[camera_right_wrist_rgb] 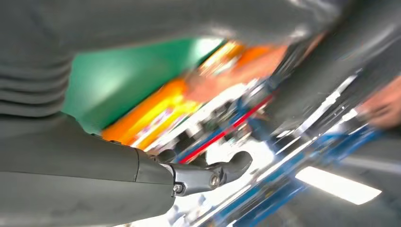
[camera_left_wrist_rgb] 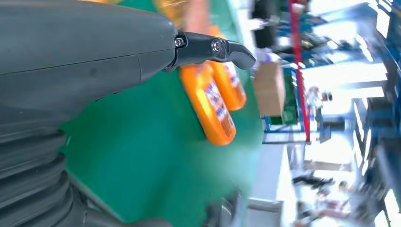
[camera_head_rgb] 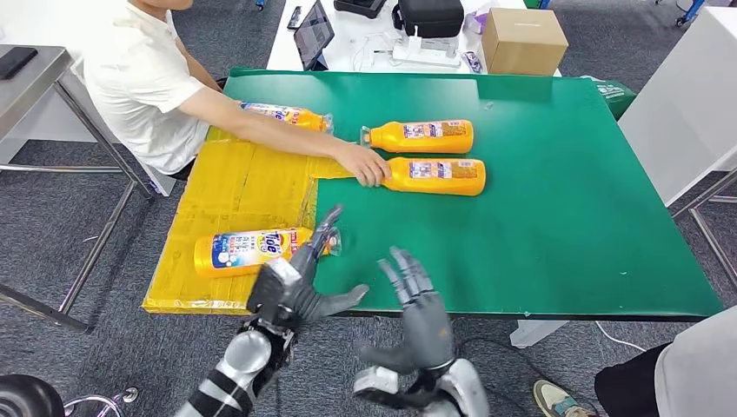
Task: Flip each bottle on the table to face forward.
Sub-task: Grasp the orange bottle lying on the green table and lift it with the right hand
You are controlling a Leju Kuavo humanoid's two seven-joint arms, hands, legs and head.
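Observation:
Several orange bottles lie on their sides on the green table (camera_head_rgb: 565, 243). The near one (camera_head_rgb: 252, 250) rests on yellow cardboard with its Tide label up. Two more (camera_head_rgb: 421, 136) (camera_head_rgb: 434, 175) lie side by side mid-table, also seen as orange bottles (camera_left_wrist_rgb: 210, 101) in the left wrist view. A fourth (camera_head_rgb: 287, 114) lies behind a person's arm. My left hand (camera_head_rgb: 300, 282) hovers open at the near bottle's cap end, fingers spread, not gripping it. My right hand (camera_head_rgb: 421, 304) is open at the table's front edge, holding nothing. The right wrist view is blurred.
A person in a white shirt (camera_head_rgb: 139, 74) sits at the left, their hand (camera_head_rgb: 365, 165) on the cap end of the nearer middle bottle. A cardboard box (camera_head_rgb: 524, 41), a tablet (camera_head_rgb: 313, 35) and a black case (camera_head_rgb: 430, 17) stand on the far white table.

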